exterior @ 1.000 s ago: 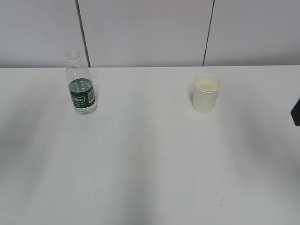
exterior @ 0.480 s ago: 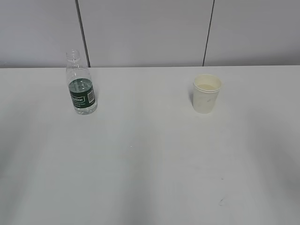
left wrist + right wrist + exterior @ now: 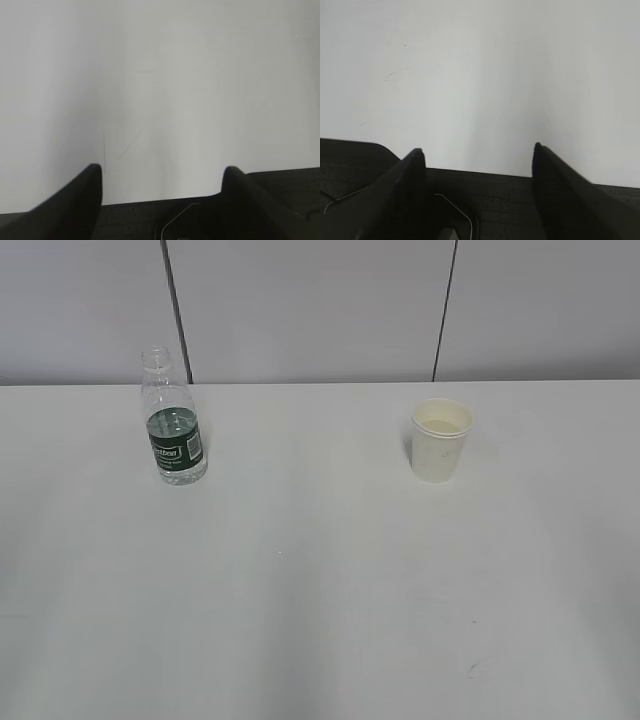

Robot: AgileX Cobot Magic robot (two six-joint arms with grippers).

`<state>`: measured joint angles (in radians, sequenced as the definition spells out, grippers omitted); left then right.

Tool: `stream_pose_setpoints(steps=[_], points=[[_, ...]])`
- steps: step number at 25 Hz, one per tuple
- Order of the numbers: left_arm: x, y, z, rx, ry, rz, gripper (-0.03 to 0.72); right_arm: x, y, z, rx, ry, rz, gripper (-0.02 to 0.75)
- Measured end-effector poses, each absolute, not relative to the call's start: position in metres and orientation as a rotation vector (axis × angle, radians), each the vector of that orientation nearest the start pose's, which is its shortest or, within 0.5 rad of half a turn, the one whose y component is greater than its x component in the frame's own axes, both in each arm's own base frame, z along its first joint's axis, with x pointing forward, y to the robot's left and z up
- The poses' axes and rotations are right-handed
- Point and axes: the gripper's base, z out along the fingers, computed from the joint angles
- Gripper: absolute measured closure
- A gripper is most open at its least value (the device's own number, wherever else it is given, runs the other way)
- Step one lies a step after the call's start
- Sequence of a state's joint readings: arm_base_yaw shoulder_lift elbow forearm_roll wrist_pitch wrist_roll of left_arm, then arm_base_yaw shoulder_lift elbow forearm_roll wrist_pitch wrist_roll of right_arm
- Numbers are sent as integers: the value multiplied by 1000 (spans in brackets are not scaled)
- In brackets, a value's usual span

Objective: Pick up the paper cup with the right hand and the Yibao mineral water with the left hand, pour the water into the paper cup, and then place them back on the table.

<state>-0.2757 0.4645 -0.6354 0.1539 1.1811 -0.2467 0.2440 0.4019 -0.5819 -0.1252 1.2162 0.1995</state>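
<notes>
The paper cup (image 3: 442, 440) stands upright on the right part of the white surface (image 3: 320, 590). The Yibao mineral water (image 3: 174, 420) stands upright on the left part, well apart from the cup. The bottle has no cap. There is some water low in the bottle, about level with its green label. The cup looks like it has a pale pool inside near the top, but it is hard to be sure.

No arm shows in the outside view. The left hand (image 3: 162, 175) shows only in its own wrist view. Its two fingers (image 3: 75, 200) are spread wide with nothing between them, and only bare white surface lies ahead. The right hand (image 3: 479, 155) looks the same in its wrist view. Its fingers (image 3: 402, 190) are spread apart too, and they grip nothing.

Both things sit on the surface and no hand is near them. So either the job has not begun, or it is all done. The pale pool in the cup hints that it may be done, but that is only a guess.

If the work is still to do, the right hand must reach to the cup and close around its side. The left hand must go to the bottle and grip its body. The cup is soft, so a gentle squeeze is best.
</notes>
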Motion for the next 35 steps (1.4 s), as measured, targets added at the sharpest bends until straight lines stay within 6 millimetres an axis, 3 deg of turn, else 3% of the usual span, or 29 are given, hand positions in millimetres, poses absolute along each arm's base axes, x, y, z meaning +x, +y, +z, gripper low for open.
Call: stream_pose_setpoints(steps=[5, 16, 24, 35], points=[[34, 4, 285, 40, 2394, -47, 240, 32, -2, 269, -69, 2443, 41, 218], [-13, 15, 280, 19, 2119, -150, 291, 10, -6, 268, -85, 2276, 96, 218], [-16, 15, 279, 19, 2109, -171, 299, -7, -9, 267, -96, 2145, 129, 218], [-16, 14, 280, 20, 2103, -175, 328, -9, -9, 267, -97, 2128, 133, 219]])
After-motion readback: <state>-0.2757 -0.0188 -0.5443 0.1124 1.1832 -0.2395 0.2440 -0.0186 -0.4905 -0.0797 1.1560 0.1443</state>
